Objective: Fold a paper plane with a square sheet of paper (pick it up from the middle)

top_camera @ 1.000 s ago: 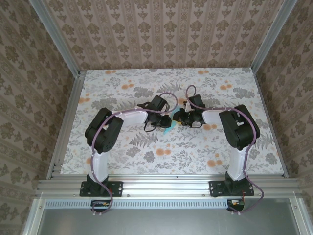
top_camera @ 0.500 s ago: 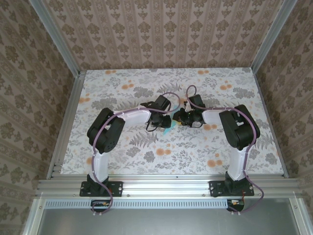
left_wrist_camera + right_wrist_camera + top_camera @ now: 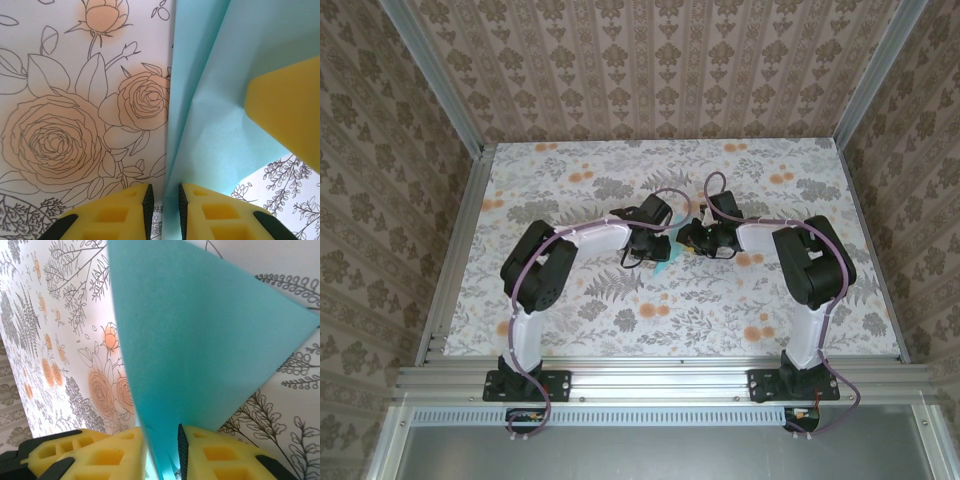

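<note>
Mid-fold, I am holding both my left pincer and right pincer part open at the thin creased turquoise-blue paper sheet [image 3: 190, 340], midway between the side edges of the floral tabletop [image 3: 620, 170]. The next move is likely calling for pressing a lengthwise crease flat.

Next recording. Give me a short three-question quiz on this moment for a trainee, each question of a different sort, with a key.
1. True or false: the left pincer is open and clear of the turquoise paper.
2. What is the right pincer closed on? A: a pen. B: the turquoise paper. C: nothing.
3. Fill in: the tabletop under the paper bears a grey-and-orange ____ print.
Key: 1 false, it is part open at the paper's edge; 2 C; 3 floral.
</note>
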You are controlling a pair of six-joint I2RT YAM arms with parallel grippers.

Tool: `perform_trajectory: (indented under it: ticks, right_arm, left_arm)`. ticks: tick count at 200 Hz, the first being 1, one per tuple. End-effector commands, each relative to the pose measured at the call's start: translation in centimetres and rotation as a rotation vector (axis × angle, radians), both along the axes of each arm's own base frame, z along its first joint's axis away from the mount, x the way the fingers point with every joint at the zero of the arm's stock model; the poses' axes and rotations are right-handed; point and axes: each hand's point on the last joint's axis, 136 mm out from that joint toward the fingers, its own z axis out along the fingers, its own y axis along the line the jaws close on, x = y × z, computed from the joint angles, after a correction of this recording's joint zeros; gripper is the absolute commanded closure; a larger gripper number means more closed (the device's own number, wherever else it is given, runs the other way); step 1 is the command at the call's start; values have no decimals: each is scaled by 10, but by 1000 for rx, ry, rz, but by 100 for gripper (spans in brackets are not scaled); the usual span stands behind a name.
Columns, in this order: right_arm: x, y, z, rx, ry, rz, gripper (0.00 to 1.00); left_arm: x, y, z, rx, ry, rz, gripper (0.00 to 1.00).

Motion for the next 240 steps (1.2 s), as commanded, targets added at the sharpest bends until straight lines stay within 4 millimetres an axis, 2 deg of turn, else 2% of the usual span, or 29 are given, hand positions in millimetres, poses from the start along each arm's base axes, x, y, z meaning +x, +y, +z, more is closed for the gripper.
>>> perform_trajectory:
  ticks: [1,32,61,110,145,176,218,240]
  right_arm:
    - [1,-6,8,-38,-21,5,76]
    - [2,-9,-2,-85,-13,21,85]
    - [3,-13,-14,-130,2,30,89]
    - [1,-17,-29,-170,30,50,87]
    - [-1,-15,-33,-165,50,57,81]
    - [3,-9,-25,-113,37,58,76]
    - [16,6,17,25,-58,61,75]
    - [13,12,31,83,-91,80,72]
  left_arm:
    - [-8,22,-27,115,68,38,76]
    - [-9,21,-26,109,72,35,76]
    - [-8,18,-21,93,68,28,75]
    - [-5,8,3,42,39,-11,70]
    - [1,3,17,1,21,-19,68]
    - [5,6,10,-6,38,-2,69]
    - [1,14,-4,29,64,11,70]
    - [1,15,-5,29,66,17,70]
